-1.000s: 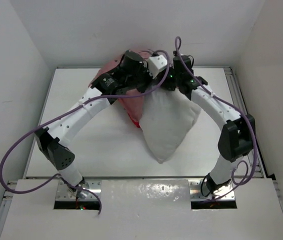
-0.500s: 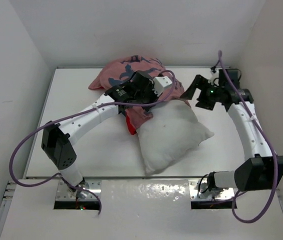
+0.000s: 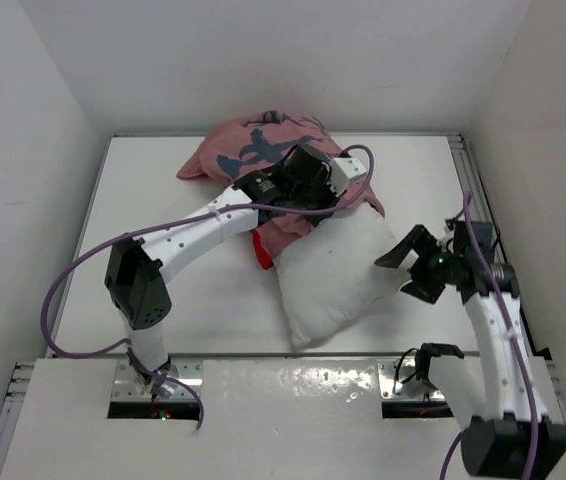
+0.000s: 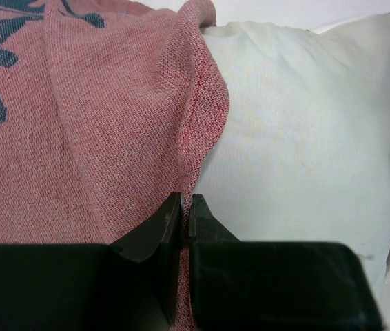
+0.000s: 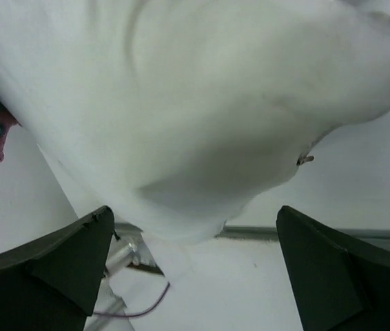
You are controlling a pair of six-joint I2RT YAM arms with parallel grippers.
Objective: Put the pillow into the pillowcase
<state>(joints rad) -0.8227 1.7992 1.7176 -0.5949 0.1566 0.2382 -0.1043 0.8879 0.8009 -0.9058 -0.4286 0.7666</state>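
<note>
The left pincer (image 4: 185,201) is pinching the pillowcase (image 4: 78,124) hem, jaws closed on the fabric. The right pincer (image 5: 193,215) is gaping wide, holding nothing, just beside the pillow (image 3: 338,270), which is lying mid-desk (image 3: 143,220), its far end under that hem.
</note>
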